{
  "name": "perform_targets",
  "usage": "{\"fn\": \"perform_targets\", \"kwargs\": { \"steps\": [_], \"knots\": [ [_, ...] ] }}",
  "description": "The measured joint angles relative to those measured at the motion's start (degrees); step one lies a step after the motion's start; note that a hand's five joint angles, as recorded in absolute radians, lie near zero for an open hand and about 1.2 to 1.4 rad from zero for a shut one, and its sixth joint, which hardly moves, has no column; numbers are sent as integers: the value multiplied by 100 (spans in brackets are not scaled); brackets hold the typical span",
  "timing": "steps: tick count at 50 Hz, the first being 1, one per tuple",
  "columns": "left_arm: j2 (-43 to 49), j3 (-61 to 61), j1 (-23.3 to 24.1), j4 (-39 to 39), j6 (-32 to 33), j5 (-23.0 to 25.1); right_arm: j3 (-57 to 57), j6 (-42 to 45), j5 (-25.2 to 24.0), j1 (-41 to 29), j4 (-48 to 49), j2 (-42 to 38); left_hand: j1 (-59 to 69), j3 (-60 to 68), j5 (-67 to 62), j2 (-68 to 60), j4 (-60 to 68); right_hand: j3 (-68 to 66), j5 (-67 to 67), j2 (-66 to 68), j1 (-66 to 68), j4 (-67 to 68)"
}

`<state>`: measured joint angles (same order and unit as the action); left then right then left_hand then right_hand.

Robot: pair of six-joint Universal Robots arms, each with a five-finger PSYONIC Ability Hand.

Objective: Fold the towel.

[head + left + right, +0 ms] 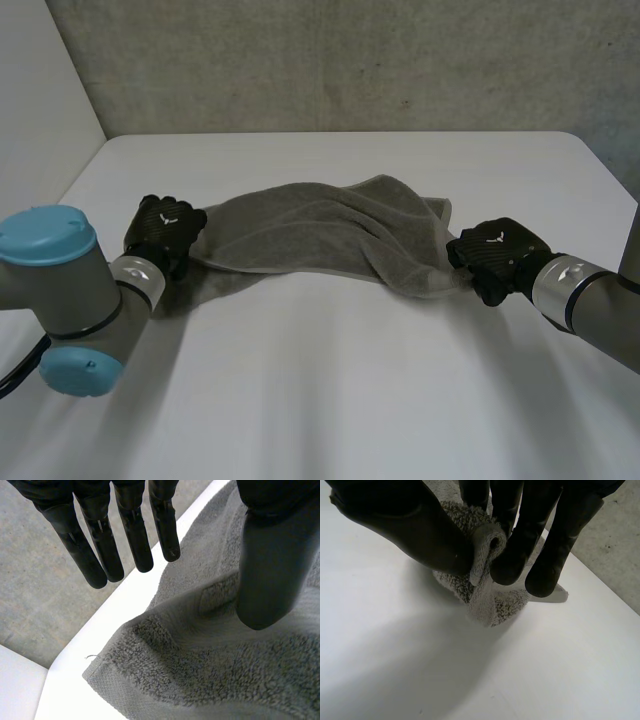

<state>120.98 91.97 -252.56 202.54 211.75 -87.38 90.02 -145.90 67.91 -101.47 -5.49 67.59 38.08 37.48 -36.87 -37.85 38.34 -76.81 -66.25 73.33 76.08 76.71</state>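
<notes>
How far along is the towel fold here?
No fold shows yet: the towel lies rumpled between the hands. In hand: the right hand pinches one end between thumb and fingers; the left hand is open at the other end, fingers straight, thumb over the cloth. Left: grasping that end and the whole fold.

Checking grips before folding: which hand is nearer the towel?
Right. The right hand pinches the towel's end between thumb and fingers. The left hand is at the other end, fingers straight, clear of the cloth, thumb over it.
</notes>
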Motion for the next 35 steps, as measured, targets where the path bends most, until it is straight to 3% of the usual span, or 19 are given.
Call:
{"fn": "perform_targets", "kwargs": {
  "steps": [12,17,20,27,35],
  "knots": [
    [308,-224,-86,-82,48,30,8,12,-1,4,82,-89,33,74,-117,-64,30,0,0,0,0,0],
    [427,-362,-100,-89,49,38,7,16,1,9,122,-140,639,702,-770,-660,625,0,0,0,0,0],
    [534,-482,-101,-120,53,47,4,17,2,13,152,-158,1384,1390,-1437,-1399,1322,0,0,0,0,0],
    [745,-809,-103,-396,41,57,-48,6,9,116,199,-140,4474,4603,-4592,-4560,4513,0,0,0,0,0],
    [114,-848,-101,-695,-81,20,-266,-90,53,315,233,396,4526,5078,-4808,-4860,4881,0,0,0,0,0]
  ]
}}
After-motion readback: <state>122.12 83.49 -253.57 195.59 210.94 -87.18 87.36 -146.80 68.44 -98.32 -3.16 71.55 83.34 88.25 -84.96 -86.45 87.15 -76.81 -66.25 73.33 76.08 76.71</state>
